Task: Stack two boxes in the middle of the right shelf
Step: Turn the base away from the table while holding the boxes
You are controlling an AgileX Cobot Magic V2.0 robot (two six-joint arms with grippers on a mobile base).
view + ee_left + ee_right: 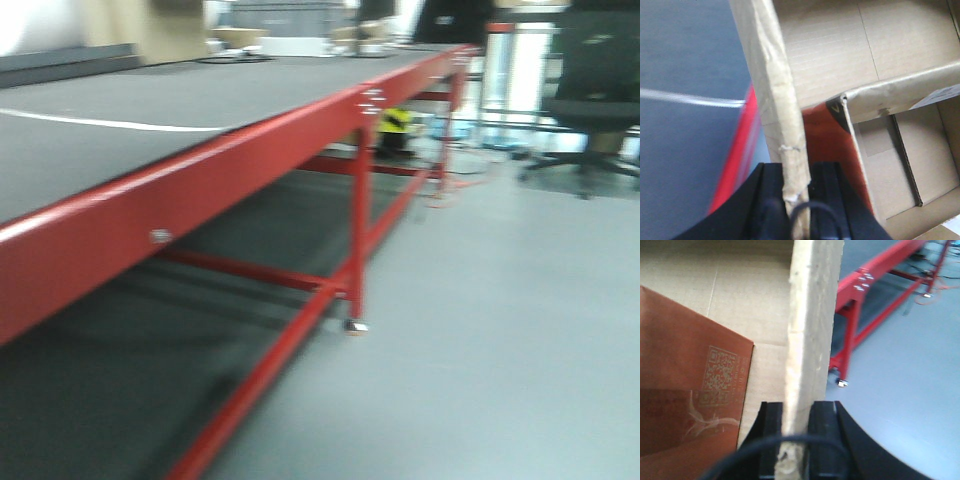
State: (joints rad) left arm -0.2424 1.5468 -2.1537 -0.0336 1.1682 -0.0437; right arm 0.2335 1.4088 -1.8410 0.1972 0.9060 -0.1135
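Note:
Both wrist views look into one open brown cardboard box. My left gripper is shut on the ragged top edge of one box wall. My right gripper is shut on the edge of another wall, which stands between its black fingers. An orange-red carton with a printed code lies inside the box, and it shows as a red patch in the left wrist view. A smaller open cardboard box with a taped flap lies beside it. The shelf is out of view.
A long red-framed bench with dark grey tops runs along the left, with a lower deck beneath. Its red leg stands close to the held box on the right. A black office chair stands at the far right on grey floor.

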